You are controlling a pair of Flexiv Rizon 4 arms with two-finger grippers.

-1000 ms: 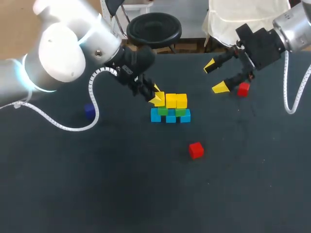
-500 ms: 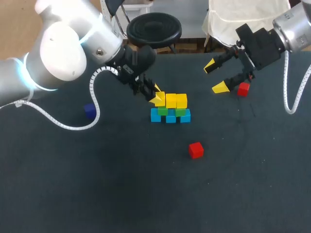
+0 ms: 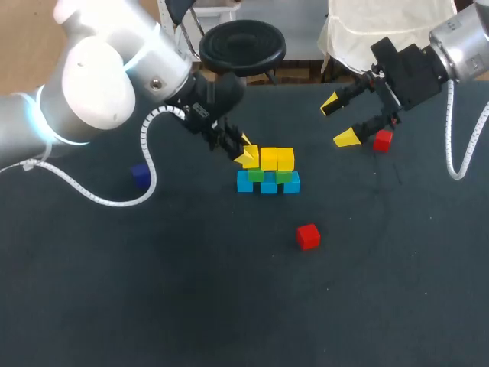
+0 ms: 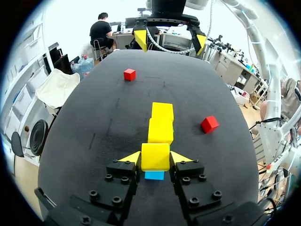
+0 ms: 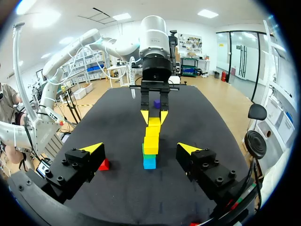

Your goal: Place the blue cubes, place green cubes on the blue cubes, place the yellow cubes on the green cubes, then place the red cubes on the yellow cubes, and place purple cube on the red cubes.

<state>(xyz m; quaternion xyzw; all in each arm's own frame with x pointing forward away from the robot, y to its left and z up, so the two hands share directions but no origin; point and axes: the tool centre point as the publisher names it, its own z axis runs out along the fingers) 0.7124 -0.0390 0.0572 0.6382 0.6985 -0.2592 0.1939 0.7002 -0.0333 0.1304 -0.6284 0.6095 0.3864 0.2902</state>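
Observation:
Three blue cubes (image 3: 268, 184) form a row mid-table, with two green cubes (image 3: 284, 177) on them and two yellow cubes (image 3: 277, 158) on top. My left gripper (image 3: 247, 155) is shut on a third yellow cube (image 4: 155, 157) at the left end of the yellow row, level with the others; a blue cube (image 4: 154, 175) shows under it. One red cube (image 3: 308, 236) lies in front of the stack, another red cube (image 3: 383, 140) at the back right. My right gripper (image 3: 340, 118) hangs open and empty beside that cube. A purple cube (image 3: 140, 175) lies left, partly behind the left arm's cable.
The left arm's white cable (image 3: 145, 160) loops down over the table beside the purple cube. In the right wrist view the stack (image 5: 150, 146) stands ahead between the open fingers, with my left gripper (image 5: 154, 115) behind it and a red cube (image 5: 103, 164) by one finger.

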